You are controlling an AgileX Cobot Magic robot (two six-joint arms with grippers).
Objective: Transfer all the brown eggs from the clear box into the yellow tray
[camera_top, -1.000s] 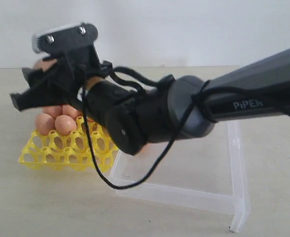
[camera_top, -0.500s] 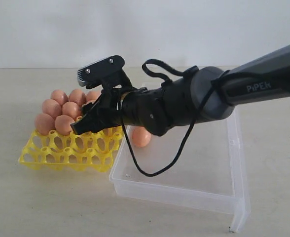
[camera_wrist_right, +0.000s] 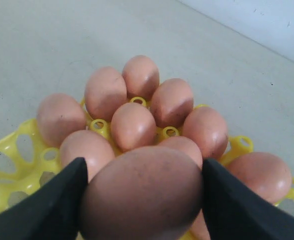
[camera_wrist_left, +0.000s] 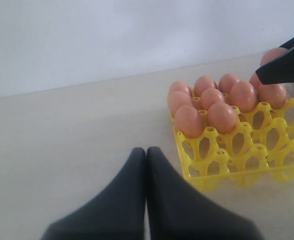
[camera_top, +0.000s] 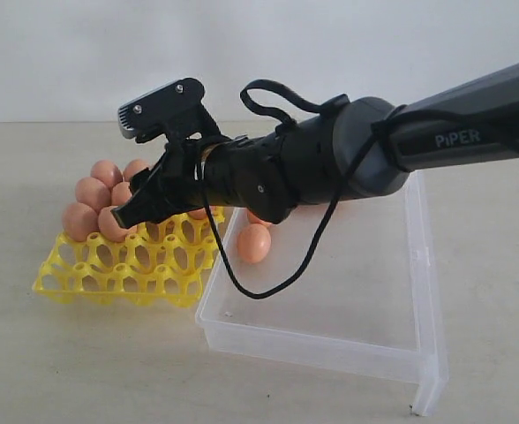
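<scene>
Right jaws: clenched on a brown egg (camera_wrist_right: pixel 142 187), one on each flank, hanging just above the yellow tray (camera_top: pixel 109 287).
Left jaws: pressed shut with nothing between them, raised over the table (camera_top: pixel 83 371), aimed at the tray from well apart.
Seated eggs (camera_wrist_right: pixel 133 125): about nine, packed in the far rows; the near cups stand open.
Clear box (camera_top: pixel 312 349): one loose egg (camera_top: pixel 253 243) lies near the wall beside the tray; another shows partly behind it.
Risk, collision: the held egg sits close over its neighbours, so a descent slightly off line likely knocks or cracks one.
Risk, bad seat: released onto a pointed post instead of a cup, it could tip and roll out.
Risk, slip: the shell looks smooth, and a light squeeze may let it slide.
Risk, snag: the drooping cable (camera_top: pixel 259 291) hangs over the box and could catch a loose egg.
</scene>
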